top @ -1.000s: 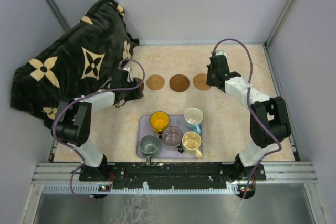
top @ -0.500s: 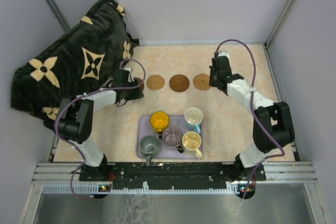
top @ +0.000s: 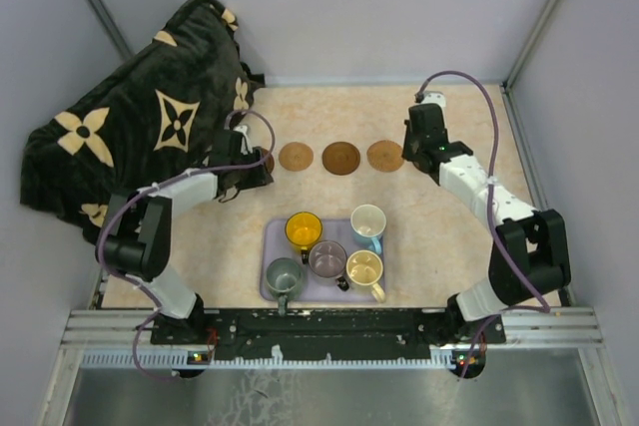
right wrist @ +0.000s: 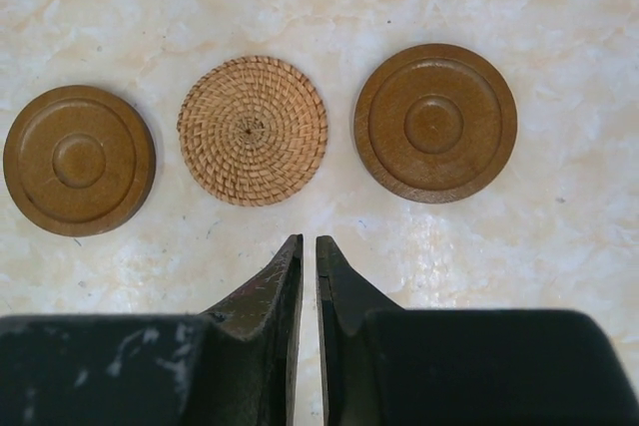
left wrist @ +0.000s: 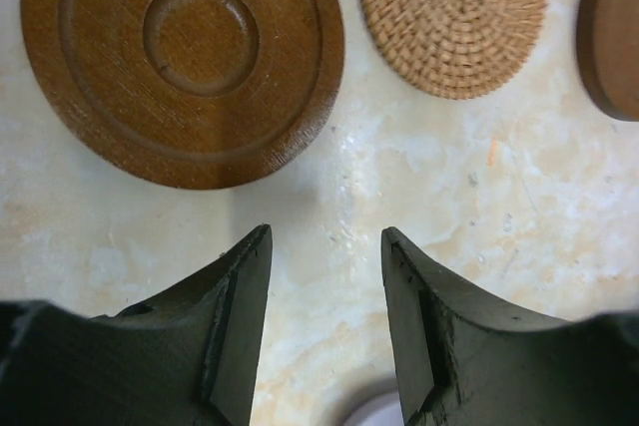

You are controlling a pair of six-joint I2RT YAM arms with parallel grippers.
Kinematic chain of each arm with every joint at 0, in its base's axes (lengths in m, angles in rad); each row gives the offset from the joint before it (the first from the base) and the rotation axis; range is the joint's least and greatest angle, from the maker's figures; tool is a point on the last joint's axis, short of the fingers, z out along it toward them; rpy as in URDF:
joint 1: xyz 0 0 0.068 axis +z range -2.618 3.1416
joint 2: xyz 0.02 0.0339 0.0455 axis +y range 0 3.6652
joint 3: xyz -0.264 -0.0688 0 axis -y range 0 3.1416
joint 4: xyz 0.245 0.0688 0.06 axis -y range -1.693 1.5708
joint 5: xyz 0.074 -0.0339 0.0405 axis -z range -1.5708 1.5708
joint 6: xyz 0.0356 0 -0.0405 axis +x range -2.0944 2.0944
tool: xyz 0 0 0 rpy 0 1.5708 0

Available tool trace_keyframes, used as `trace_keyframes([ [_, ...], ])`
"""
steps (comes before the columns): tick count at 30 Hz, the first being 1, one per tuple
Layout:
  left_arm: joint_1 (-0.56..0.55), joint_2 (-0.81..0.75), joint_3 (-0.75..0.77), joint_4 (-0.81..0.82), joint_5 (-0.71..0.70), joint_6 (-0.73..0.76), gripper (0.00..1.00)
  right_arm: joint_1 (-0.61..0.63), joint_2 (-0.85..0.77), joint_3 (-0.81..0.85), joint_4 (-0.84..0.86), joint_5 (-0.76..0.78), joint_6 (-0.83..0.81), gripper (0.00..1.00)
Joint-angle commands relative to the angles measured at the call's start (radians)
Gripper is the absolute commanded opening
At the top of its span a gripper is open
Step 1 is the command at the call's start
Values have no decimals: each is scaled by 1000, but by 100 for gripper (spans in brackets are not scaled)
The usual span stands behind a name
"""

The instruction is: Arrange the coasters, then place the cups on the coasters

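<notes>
Lying in a row on the pale marbled surface [top: 449, 236]: thin round coasters [top: 340, 158], dark wood and woven tan. Small handled cups [top: 327, 258]: clustered on lavender tray [top: 275, 243], base-ward of both arms. Fittings: left pincer [left wrist: 324, 236] half-open, empty; right pincer [right wrist: 308, 241] almost closed, empty, nearer the white-and-blue cup [top: 368, 221].

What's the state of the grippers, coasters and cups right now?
left gripper: open, empty
right gripper: nearly shut, empty
coasters: flat in a row, no cups on them
cups: all five upright, clustered on the tray
</notes>
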Motion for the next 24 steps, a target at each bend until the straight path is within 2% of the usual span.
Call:
trace_keyframes([
  [1,-5,-135,-16,-35,12,20,55,-3,-91,-11,-20,48,26,13],
  [7,-5,-307,-67,-88,-25,24,57,-18,-211,-72,-79,56,71,20],
  [12,-5,-455,-126,-142,-42,20,62,-34,-339,-143,-144,65,99,57],
  [14,-5,-520,-150,-157,-40,21,64,-35,-389,-171,-178,64,102,66],
  [16,-5,-578,-170,-174,-30,24,85,-35,-442,-198,-210,48,103,68],
  [17,-4,-612,-179,-184,-23,24,89,-35,-465,-210,-230,39,103,68],
  [24,-24,-748,-246,-248,11,14,93,-26,-627,-276,-368,-78,135,68],
])
